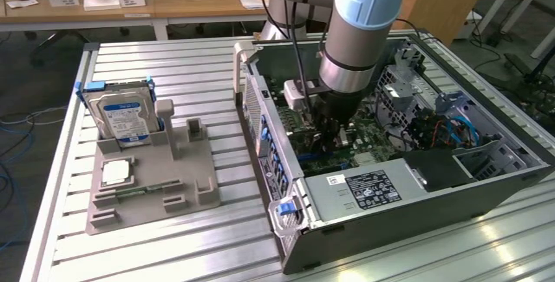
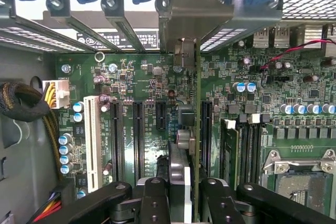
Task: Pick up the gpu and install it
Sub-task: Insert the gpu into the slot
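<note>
Jaws closed on gpu (image 2: 185, 182), held edge-on inside case (image 1: 451, 197), just above motherboard (image 2: 147, 77) slots. Thin stiff card, prob. light but fragile; better to hold by upper edge near bracket, not by components. Gripper (image 2: 184, 200) low in case.

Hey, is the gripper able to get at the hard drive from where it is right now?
Probably not as it stands. The gripper is down inside the computer case, shut on the gpu above the motherboard. The hard drive stands outside, beyond the case wall, in the grey holder.
</note>
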`<state>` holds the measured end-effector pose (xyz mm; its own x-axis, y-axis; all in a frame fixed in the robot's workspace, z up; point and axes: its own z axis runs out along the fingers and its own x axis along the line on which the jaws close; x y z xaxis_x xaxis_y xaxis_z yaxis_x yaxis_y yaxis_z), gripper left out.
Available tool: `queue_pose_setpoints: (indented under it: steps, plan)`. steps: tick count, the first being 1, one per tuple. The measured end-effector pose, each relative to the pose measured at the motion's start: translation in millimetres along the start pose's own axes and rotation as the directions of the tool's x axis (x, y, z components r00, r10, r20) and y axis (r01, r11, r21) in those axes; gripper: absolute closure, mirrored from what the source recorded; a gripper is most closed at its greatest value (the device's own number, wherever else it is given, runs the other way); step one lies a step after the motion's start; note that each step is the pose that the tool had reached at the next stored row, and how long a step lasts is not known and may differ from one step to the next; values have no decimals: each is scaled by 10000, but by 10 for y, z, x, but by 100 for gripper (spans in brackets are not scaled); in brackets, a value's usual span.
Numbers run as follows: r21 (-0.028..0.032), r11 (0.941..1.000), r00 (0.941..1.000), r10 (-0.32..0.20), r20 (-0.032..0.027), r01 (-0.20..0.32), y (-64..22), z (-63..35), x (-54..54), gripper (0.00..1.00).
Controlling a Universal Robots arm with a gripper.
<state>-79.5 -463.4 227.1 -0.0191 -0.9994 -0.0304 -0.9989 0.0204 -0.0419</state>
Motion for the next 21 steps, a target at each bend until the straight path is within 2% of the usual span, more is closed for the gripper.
queue_pose_setpoints:
  steps: [9,21]
  plan:
    - [36,10000,10000,0,5,0,1,6,-9,72]
    - [37,10000,10000,0,3,0,2,35,-11,72]
